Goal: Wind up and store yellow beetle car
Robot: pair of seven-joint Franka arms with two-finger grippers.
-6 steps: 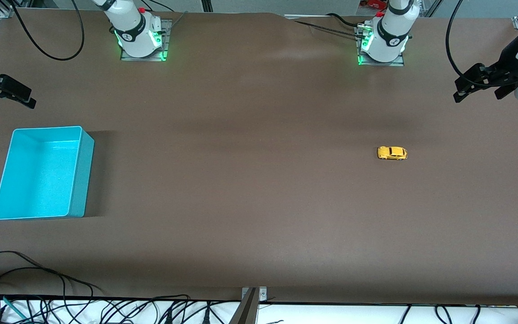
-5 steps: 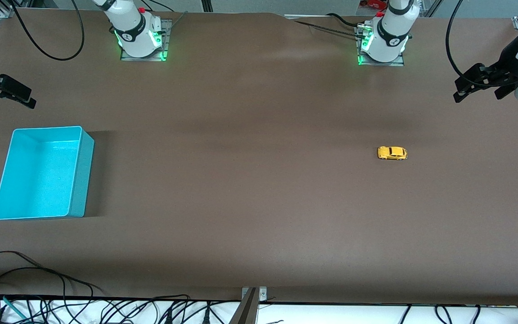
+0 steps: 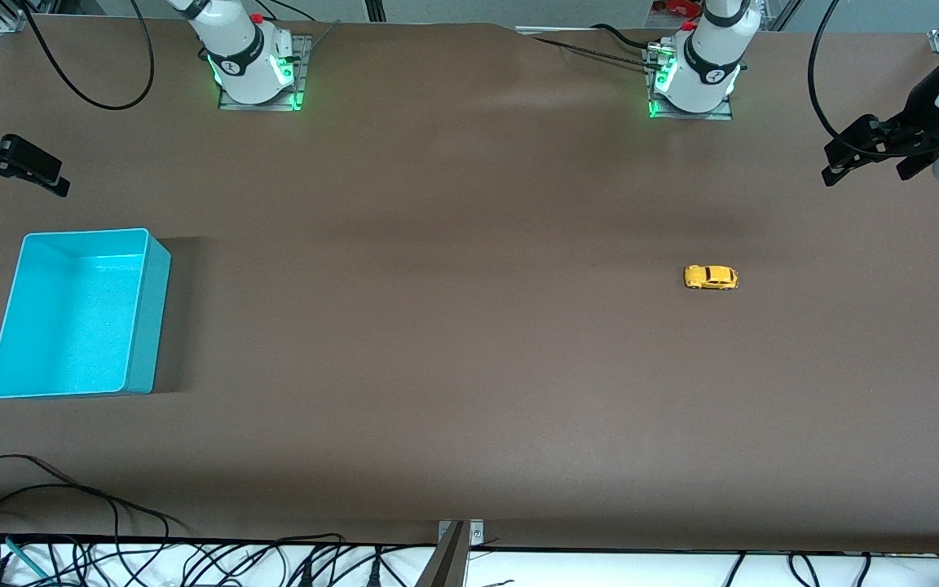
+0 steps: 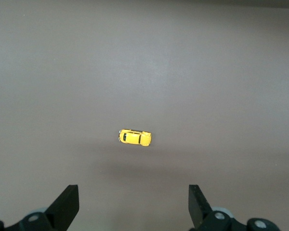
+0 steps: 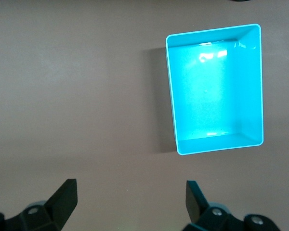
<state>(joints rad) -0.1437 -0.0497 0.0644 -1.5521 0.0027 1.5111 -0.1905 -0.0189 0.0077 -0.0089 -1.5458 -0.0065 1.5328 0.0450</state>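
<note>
Yellow beetle car sits on its wheels on the brown table, toward the left arm's end, alone, nothing touching it. From table centre it lies at about 3 o'clock in the front view. Its long axis runs along the table's length. In the left wrist view the car shows small and whole, out ahead of the two finger tips.

Turquoise bin stands at the right arm's end, about 9 o'clock from table centre, well apart from the car. It is open-topped, rectangular and upright. Inside: nothing but bare turquoise floor with a few light glints. The right wrist view looks straight down into the bin, and the floor shows the same.

Left gripper hangs in the air at the table's edge on the left arm's end, roughly 1 o'clock from the car, well apart from it. Fingers stand wide apart, nothing between them.

Right gripper hangs over the table edge at the right arm's end, about 12 o'clock from the bin and clear of its rim. Fingers are spread apart and hold nothing.

Both arm bases glow green along the top edge. Loose black cables lie at the table's edge nearest the front camera, at 7 o'clock.
</note>
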